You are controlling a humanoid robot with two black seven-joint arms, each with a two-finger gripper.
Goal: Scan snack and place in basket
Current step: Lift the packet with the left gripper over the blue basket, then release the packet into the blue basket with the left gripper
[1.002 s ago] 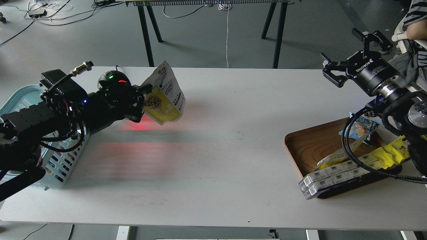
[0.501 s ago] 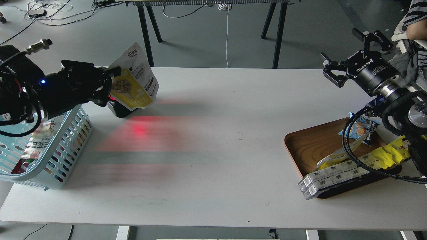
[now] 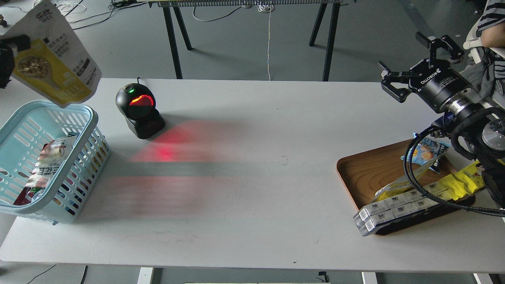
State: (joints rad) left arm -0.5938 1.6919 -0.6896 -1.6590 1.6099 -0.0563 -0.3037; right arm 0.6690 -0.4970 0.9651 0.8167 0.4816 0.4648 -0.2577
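Up at the far left edge of the view, only a dark sliver of the left end effector (image 3: 8, 51) shows, clamped on the left side of the snack (image 3: 51, 59); the rest of that arm is out of frame. The pouch hangs tilted in the air, its white top toward the upper left and its yellow lower corner pointing down, just above the far rim of the basket (image 3: 79, 112), not touching it. A red-and-white packet (image 3: 45, 161) lies inside the basket. On the worktop (image 3: 252, 189) just right of the basket stands the black scanner (image 3: 138, 112), casting red light. The right arm reaches in from the right edge, raised above the wooden tray (image 3: 371, 173), its right end effector (image 3: 416, 59) with fingers spread wide and holding nothing.
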